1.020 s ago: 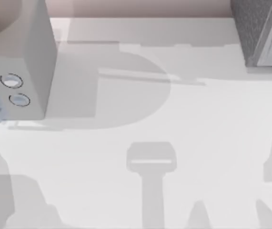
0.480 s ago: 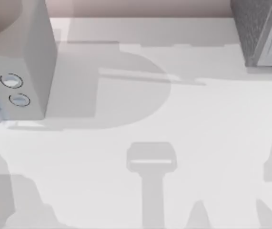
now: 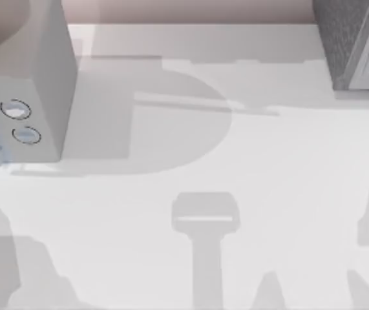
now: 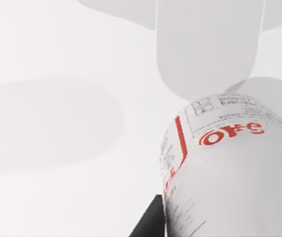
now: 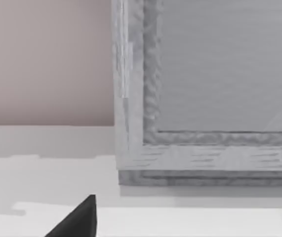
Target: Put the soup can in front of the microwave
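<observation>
Left claw: state unclear, close against the soup can (image 4: pixel 229 173).
Risk: can could slip short of the microwave (image 3: pixel 22 77).

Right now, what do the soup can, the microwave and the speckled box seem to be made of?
Soup can: probably metal under a smooth white paper label with red print. Microwave: matte pale grey casing, painted metal or plastic, with shiny silvery dials. Speckled box: rough, stone-like dark grey; unsure.

Each wrist view shows one black, pointed fingertip of that arm's hand: left (image 4: pixel 148 224), right (image 5: pixel 79 219).
</observation>
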